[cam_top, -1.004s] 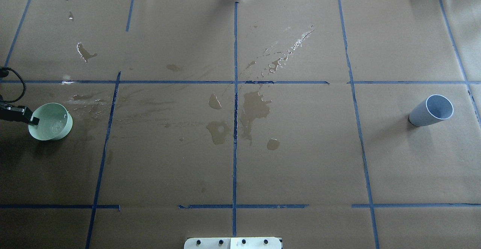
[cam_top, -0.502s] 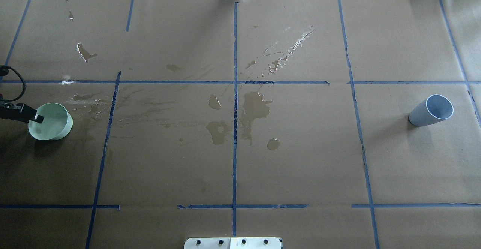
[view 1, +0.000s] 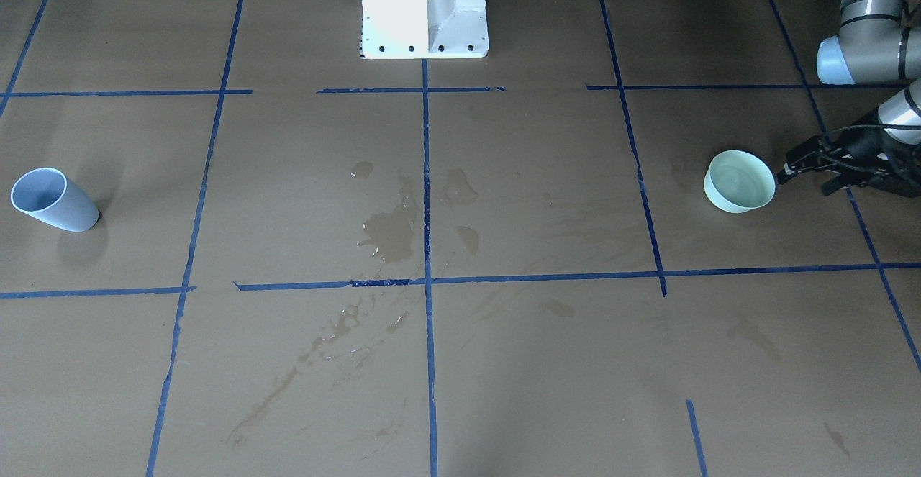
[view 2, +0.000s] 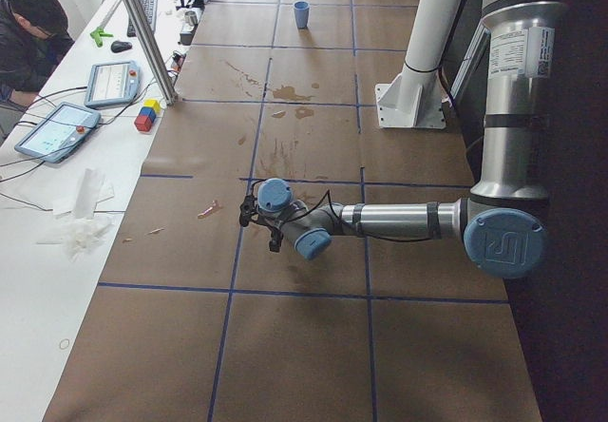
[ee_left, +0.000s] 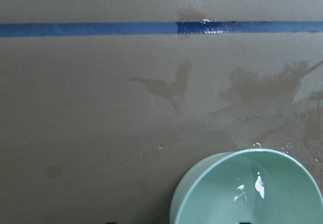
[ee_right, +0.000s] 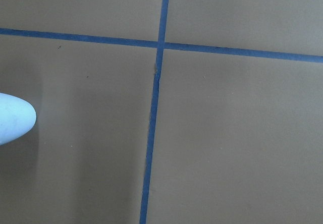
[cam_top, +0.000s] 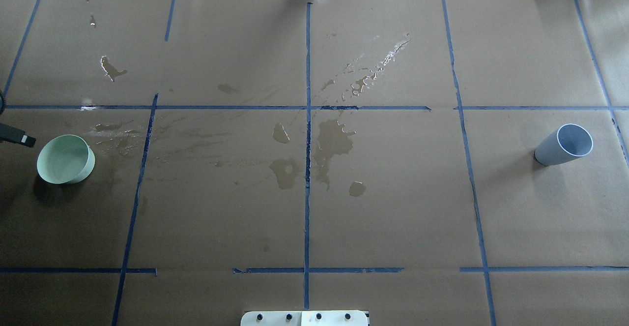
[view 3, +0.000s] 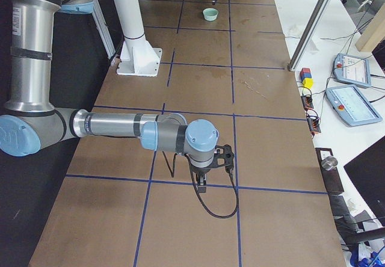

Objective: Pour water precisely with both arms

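Note:
A mint-green bowl (cam_top: 65, 159) stands on the brown paper at the table's left; it also shows in the front view (view 1: 739, 181). The water (ee_left: 259, 186) glints inside it. My left gripper (view 1: 788, 163) is open and empty, just off the bowl's rim on its outer side, apart from it; only one fingertip (cam_top: 27, 140) shows from overhead. A blue-grey cup (cam_top: 563, 145) stands at the far right (view 1: 52, 200). My right gripper (view 3: 204, 180) hangs high over the paper; it is open.
Spilled puddles (cam_top: 334, 139) and wet streaks (cam_top: 376, 70) lie around the table's middle along the blue tape lines. The white pedestal (view 1: 424, 9) stands at the robot's edge. Tablets and blocks (view 2: 145, 115) lie beyond the far edge.
My left gripper has come off the bowl's rim and drawn back toward the table's left edge. The bowl stays where it was.

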